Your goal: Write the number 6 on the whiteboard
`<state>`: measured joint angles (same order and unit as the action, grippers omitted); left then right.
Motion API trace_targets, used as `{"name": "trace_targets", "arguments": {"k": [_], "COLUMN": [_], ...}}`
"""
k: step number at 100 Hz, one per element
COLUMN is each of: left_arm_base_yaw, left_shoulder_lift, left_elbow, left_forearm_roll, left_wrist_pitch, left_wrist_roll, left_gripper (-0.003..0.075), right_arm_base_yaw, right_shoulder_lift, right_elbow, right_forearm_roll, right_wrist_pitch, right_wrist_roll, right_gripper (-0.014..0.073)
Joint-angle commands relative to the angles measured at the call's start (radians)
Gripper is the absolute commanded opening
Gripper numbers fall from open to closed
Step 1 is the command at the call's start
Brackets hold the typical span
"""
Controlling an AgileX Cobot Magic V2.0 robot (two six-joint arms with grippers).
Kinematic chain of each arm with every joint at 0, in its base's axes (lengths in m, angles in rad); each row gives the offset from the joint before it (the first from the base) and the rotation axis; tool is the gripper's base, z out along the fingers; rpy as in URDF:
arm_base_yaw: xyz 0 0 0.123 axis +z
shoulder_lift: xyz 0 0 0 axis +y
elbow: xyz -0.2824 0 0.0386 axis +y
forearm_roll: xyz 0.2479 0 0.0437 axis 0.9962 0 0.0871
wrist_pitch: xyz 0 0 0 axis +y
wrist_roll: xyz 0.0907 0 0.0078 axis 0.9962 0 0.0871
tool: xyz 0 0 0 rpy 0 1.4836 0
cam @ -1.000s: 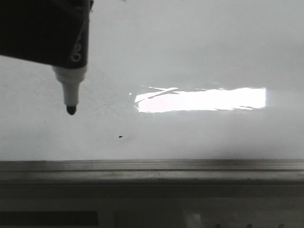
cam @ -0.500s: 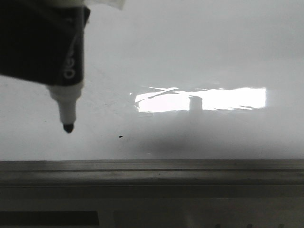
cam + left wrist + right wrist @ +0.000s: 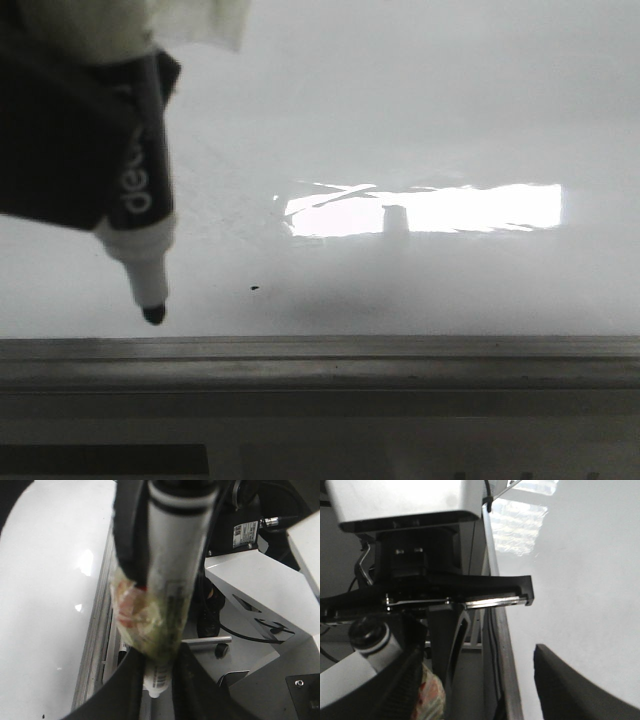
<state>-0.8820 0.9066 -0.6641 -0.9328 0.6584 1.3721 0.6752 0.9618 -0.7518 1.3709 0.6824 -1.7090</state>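
The whiteboard (image 3: pixel 420 120) is a glossy white board with a bright rectangular glare and a grey metal edge strip (image 3: pixel 400 352) along its near side. My left gripper (image 3: pixel 159 682) is shut on a black-and-white marker (image 3: pixel 175 555), which is wrapped in crumpled tape where I hold it. In the front view the marker (image 3: pixel 140 190) hangs at the far left, its black tip (image 3: pixel 153 314) just above the board by the edge strip. No number 6 line shows in any view. My right gripper (image 3: pixel 485 690) is open and empty over the board's edge.
A tiny black speck (image 3: pixel 253 289) lies on the board right of the marker tip. The robot's white housing and cables (image 3: pixel 250 590) sit beside the board. The left arm's marker end (image 3: pixel 367 635) shows close to my right gripper.
The marker has moved down and nearer the camera, so its tip has dropped from mid-board height to just above the edge strip. A small dark reflection has appeared in the glare and moved left.
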Motion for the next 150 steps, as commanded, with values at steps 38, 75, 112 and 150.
{"name": "trace_targets", "arguments": {"k": [38, 75, 112, 150], "left_arm_base_yaw": [-0.003, -0.003, -0.003, -0.003], "left_shoulder_lift": [-0.006, -0.006, -0.006, -0.006], "left_elbow": [-0.034, -0.034, -0.034, -0.034], "left_forearm_roll": [-0.058, -0.058, -0.059, -0.059], "left_wrist_pitch": [-0.089, -0.064, -0.034, -0.019], "left_wrist_roll": [-0.009, -0.009, -0.009, -0.009], "left_gripper": [-0.0020, -0.0020, -0.0020, -0.0020], "right_arm_base_yaw": [-0.053, 0.034, 0.160, 0.162], "right_shoulder_lift": [-0.140, -0.076, -0.016, 0.056], "right_elbow": [-0.026, -0.026, -0.063, -0.075], "right_forearm_roll": [-0.218, -0.086, -0.086, -0.086], "right_wrist_pitch": [0.141, 0.117, -0.041, -0.038], "right_wrist_roll": [0.302, 0.201, 0.187, 0.187], "right_gripper": [0.0429, 0.0429, 0.0429, 0.0153]}}
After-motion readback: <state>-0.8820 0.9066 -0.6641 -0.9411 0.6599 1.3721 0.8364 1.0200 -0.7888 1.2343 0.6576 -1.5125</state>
